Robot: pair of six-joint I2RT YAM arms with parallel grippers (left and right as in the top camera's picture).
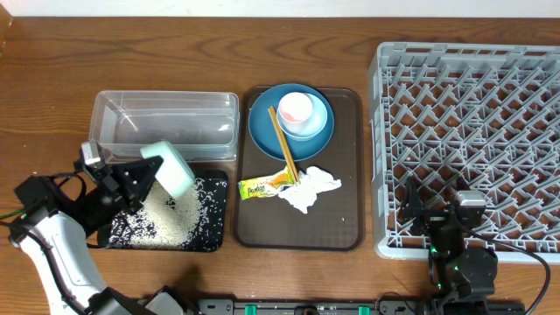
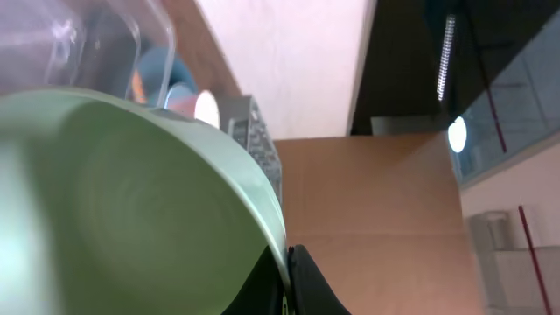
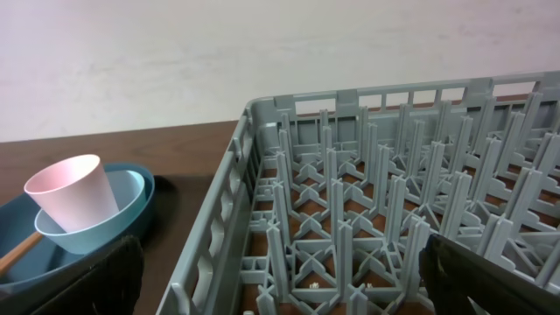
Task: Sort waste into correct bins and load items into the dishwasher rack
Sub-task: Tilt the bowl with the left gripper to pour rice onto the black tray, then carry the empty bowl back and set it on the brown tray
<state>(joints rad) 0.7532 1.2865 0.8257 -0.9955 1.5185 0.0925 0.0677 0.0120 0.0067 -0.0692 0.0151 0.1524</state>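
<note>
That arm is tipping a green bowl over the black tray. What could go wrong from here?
The left claw pinches the mint bowl only by its rim, tilted, so it might slip. Rice lies close to the edges of the black tray; further grains could bounce onto the table.

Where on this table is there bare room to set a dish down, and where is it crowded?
Free: bare tabletop left of the clear tub, the brown tray's near strip below the napkin, and the dishwasher rack. Crowded: the tray's far half, with plate, blue bowl, cup and chopsticks; the black tray, under the left end effector's mint bowl.
</note>
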